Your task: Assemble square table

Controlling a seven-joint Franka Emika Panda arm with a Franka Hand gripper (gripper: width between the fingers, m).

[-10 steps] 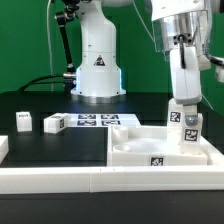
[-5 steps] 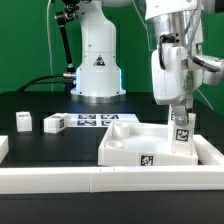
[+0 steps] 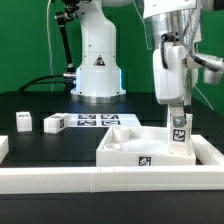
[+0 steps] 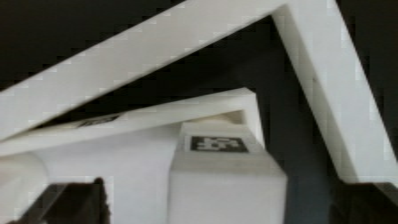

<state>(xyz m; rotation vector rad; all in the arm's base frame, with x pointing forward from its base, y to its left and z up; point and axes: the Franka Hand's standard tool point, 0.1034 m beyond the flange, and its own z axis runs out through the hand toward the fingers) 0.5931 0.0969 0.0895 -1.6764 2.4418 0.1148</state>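
The square top (image 3: 120,152) is sitting skewed on the dark surface (image 3: 40,140) toward the exterior view's right, its near corner having swung left since a second ago, with the pincer (image 3: 177,110) shifting left too. The pincer is hanging over an upright leg (image 3: 179,132) standing inside the top's rim. Its fingertips (image 4: 75,200) are flanking the leg, opening to release it.

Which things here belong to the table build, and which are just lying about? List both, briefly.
Job in hand:
square table top
leg block under the gripper
gripper
loose leg block
second loose leg block

Lying about:
marker board
white border rails
black table
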